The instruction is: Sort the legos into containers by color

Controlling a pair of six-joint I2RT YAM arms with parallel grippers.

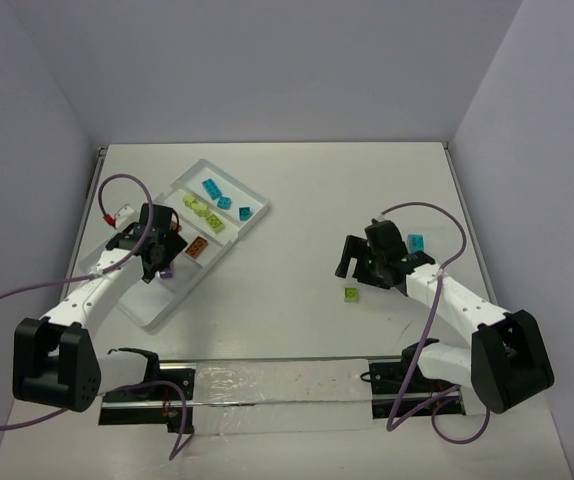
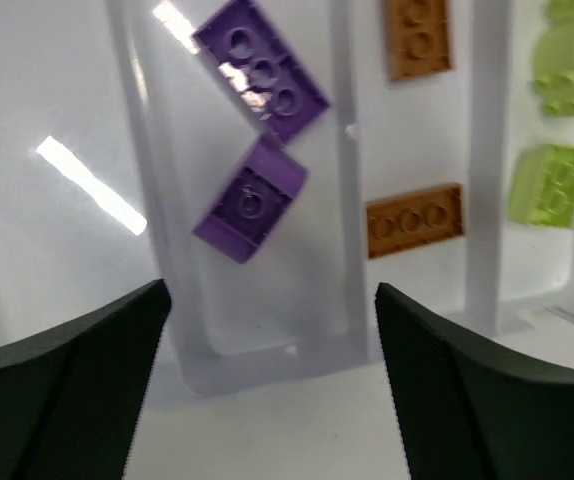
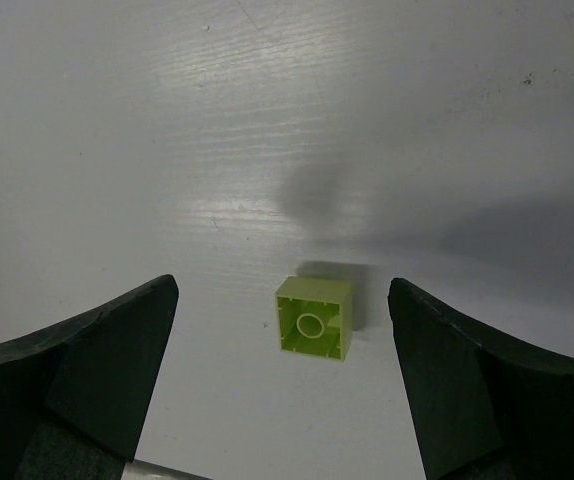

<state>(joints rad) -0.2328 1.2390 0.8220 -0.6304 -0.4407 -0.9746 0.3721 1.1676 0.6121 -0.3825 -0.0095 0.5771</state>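
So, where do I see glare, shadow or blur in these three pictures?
Left wrist view: bright glare streaks lie on the white tray and on the upper purple brick; the lime bricks at the right edge look soft. Right wrist view: the lone lime brick is sharp, with soft grey shadows on the table beyond it. Top view: even light, shine on the near glossy strip.

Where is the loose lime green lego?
In the top view the lime green lego sits on the table at right, close to the right gripper, far from the tray. The right wrist view shows it between the open jaws.
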